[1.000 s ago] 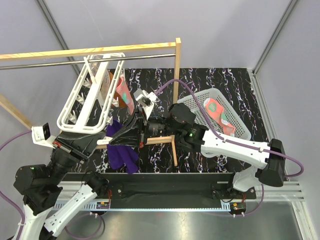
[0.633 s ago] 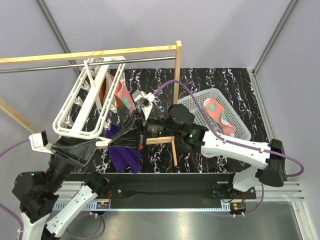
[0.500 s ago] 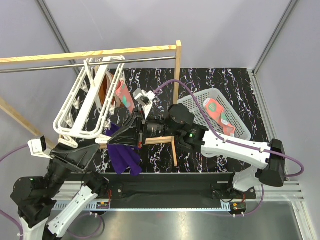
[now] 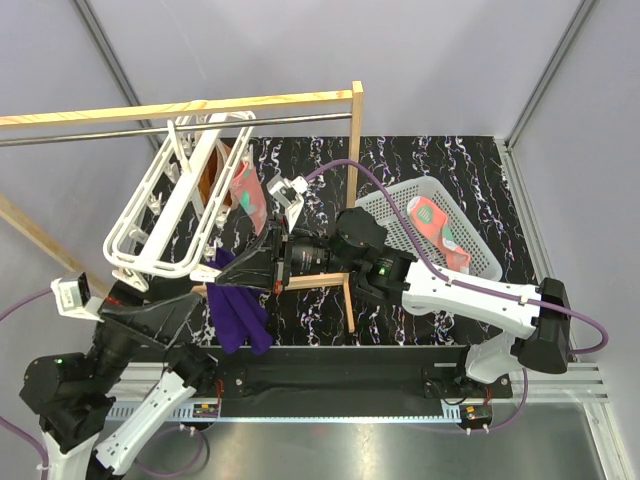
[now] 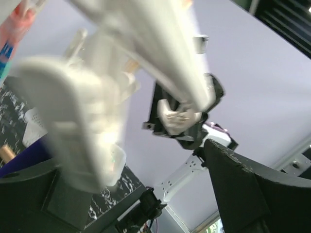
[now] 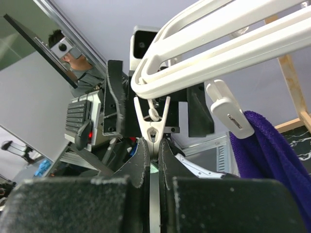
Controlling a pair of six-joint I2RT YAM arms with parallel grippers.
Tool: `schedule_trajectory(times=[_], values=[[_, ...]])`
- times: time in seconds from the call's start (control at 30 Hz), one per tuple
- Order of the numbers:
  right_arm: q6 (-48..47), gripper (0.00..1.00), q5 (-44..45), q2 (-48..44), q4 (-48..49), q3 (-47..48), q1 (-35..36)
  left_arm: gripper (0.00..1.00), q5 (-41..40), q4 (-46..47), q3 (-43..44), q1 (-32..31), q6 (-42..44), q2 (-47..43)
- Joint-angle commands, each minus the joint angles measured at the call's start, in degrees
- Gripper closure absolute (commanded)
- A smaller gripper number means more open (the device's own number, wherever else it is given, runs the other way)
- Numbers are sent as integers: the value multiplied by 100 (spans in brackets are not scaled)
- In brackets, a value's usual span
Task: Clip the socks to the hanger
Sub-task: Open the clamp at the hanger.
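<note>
Lately the left arm had drawn back toward its base. The near end of the hanger (image 6: 218, 58) had swung over and dipped with it, while the right tool (image 6: 152, 145) had stayed almost where it was. The right wrist view showed the result best. One dangling clip (image 6: 152, 119) hung straight above that tool's fingertips, its lower end entering the thin slit left between the jaws. That tool was all but closed and appeared to pinch the clip's tip. A greenish sliver showed deeper in the slit, and I could not tell what it was. A second clip (image 6: 227, 110) hung just to that tool's right in its own camera, touching the purple sock (image 6: 272, 160), which had shifted a little with the frame.

The left tool (image 5: 131, 165) stood spread wide. The hanger's blurred rail crossed the gap between its fingers. Whether it rested on a finger or passed just clear could not be made out, but nothing was clamped.

One coral sock (image 4: 246, 195) hung among the hanger's bars, beyond the right tool's tip. The other coral sock (image 4: 438, 225) lay in the white mesh basket (image 4: 390, 208), back beside that tool's forearm. So the shift seemed meant to bring a free clip to the right tool rather than to finish anything. Neither tool had the second sock yet, and the job looked roughly half done.
</note>
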Motion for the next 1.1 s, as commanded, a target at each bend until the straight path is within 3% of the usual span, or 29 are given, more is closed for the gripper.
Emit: schedule_trajectory(times=[0.0, 0.57, 0.83, 1.07], values=[[437, 100, 76, -95, 309, 78, -20, 10, 484, 1011, 325, 65, 446, -65], [1360, 100, -293, 72, 1031, -46, -20, 16, 510, 1696, 247, 135, 78, 796], [1290, 100, -214, 81, 1022, -151, -37, 37, 651, 1960, 71, 144, -63, 797], [1281, 100, -214, 98, 1031, -195, -81, 48, 625, 1846, 98, 135, -81, 762]])
